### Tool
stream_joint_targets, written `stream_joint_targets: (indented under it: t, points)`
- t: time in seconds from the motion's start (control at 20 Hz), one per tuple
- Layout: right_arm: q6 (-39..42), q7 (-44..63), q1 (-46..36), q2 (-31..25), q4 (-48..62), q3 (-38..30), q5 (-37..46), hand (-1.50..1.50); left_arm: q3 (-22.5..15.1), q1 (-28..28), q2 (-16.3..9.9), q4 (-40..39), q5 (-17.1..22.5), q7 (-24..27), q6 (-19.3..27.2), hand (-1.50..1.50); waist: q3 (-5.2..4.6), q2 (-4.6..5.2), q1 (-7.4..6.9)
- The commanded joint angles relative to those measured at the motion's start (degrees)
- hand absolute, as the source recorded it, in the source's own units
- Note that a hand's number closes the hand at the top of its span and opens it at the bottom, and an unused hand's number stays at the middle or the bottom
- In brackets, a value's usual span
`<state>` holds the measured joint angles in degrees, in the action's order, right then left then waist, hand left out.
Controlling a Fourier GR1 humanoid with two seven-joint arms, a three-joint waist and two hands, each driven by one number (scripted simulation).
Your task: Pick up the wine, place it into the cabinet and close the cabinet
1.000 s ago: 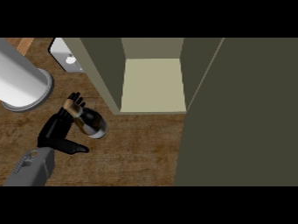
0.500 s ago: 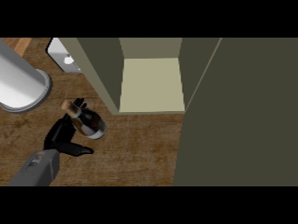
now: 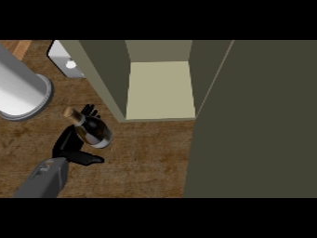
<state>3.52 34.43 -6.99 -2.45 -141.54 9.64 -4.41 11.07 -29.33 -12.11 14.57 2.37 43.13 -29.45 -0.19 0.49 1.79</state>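
Left hand (image 3: pixel 70 145) now cups the wine (image 3: pixel 92 131), fingers behind the bottle and thumb jutting out below; a second ago it lay more beside the bottle. Wine sits on the bench (image 3: pixel 140 158), upright, just left of the cabinet (image 3: pixel 161 88), whose door (image 3: pixel 270 121) stands open. Grasp looks nearly set; lifting comes next.
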Motion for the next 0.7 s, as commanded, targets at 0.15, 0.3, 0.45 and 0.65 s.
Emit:
stream_joint_targets:
  t: [0.15,0.3,0.45,0.65]
  points:
    - [-1.02,0.09,-0.02,0.90,-0.97,0.43,1.00,-1.50,-0.64,-0.13,2.45,-1.40,-0.79,7.91,-4.70,-1.50,-0.01,0.05,-0.21]
    - [-0.40,1.23,1.38,0.88,-3.55,1.01,-1.45,-1.50,-0.29,-0.65,2.94,-1.22,-0.47,8.63,-3.65,-1.50,0.01,-0.02,-0.08]
    - [-0.39,2.44,0.37,0.28,-3.28,-0.07,-1.53,-1.50,-0.10,0.43,1.63,-1.39,-0.52,10.48,-3.87,-1.50,0.02,-0.05,-0.38]
    - [0.16,2.88,-0.19,-0.45,-3.39,-3.61,-4.73,-1.50,0.69,-1.94,5.68,-1.81,0.59,8.64,-0.79,1.50,0.06,-0.06,-0.32]
